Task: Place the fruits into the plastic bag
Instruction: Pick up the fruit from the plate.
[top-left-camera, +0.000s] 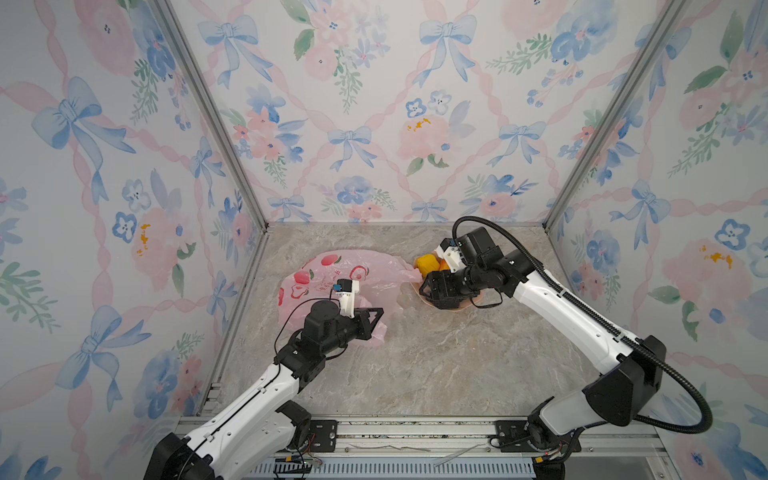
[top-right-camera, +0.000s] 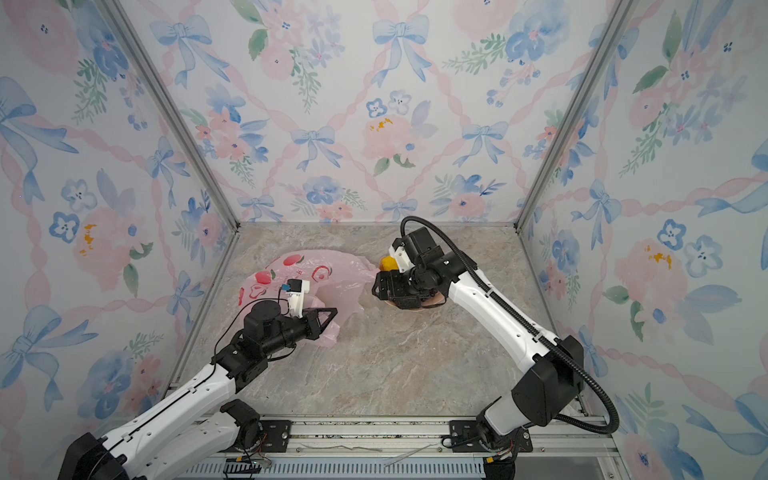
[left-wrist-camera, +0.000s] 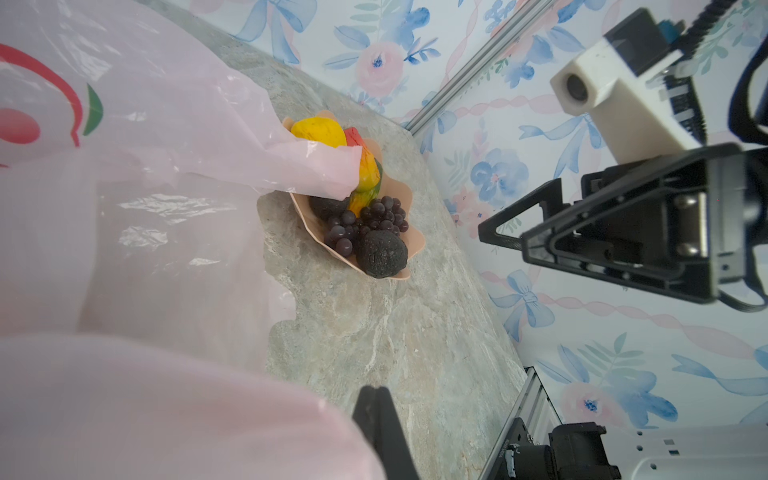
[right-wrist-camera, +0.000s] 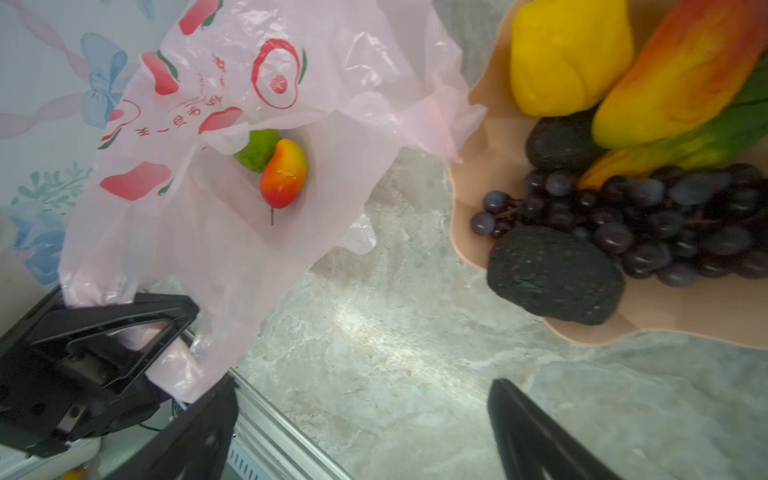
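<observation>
The pink plastic bag (top-left-camera: 328, 270) (top-right-camera: 345, 286) lies at the back left of the table. My left gripper (top-left-camera: 377, 311) (left-wrist-camera: 376, 392) is shut on its near edge, holding the mouth up. Inside it lie a small mango (right-wrist-camera: 284, 173) and a bumpy green fruit. The other fruits sit in the peach dish (right-wrist-camera: 473, 166): a yellow one (right-wrist-camera: 569, 58) (top-left-camera: 428, 264), a large mango (right-wrist-camera: 685, 70), dark grapes (right-wrist-camera: 665, 220) and two black bumpy pieces (right-wrist-camera: 555, 274) (right-wrist-camera: 561, 143). My right gripper (right-wrist-camera: 361, 415) (top-left-camera: 424, 291) hangs open and empty above the table between bag and dish.
The dish (left-wrist-camera: 415, 245) stands at the back right, with a flap of the bag draped over its rim. Floral walls close in the back and both sides. A metal rail (top-left-camera: 415, 428) runs along the front edge.
</observation>
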